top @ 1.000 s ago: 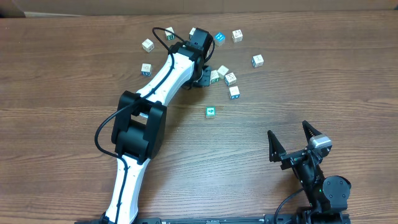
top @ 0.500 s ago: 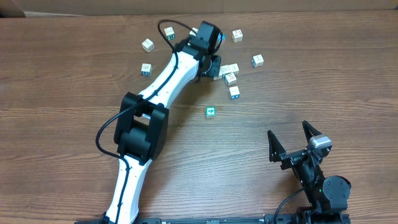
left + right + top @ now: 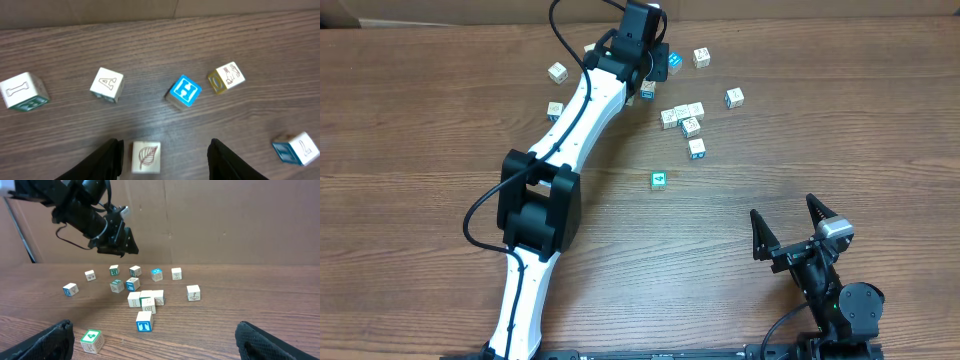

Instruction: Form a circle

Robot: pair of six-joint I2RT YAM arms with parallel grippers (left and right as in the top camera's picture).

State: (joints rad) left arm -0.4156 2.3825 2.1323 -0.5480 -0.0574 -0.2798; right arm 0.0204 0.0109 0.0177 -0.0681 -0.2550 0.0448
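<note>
Cubes point(image 3: 691, 126) lie scattered on the far part of the surface point(image 3: 420, 120), with no circle formed yet. Left fingers point(image 3: 112, 160) hang spread above the leaf cube point(image 3: 146, 156); right fingers point(image 3: 760, 235) gape wide. An off-centre descent could knock that cube askew.

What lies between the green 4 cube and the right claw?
Overhead view: only bare table between the green cube and the right claw.

left arm point(image 3: 582, 110) stretched far forward, fingers point(image 3: 111, 159) parted; right arm point(image 3: 835, 295) tucked back, fingers point(image 3: 761, 238) spread wide.
</note>
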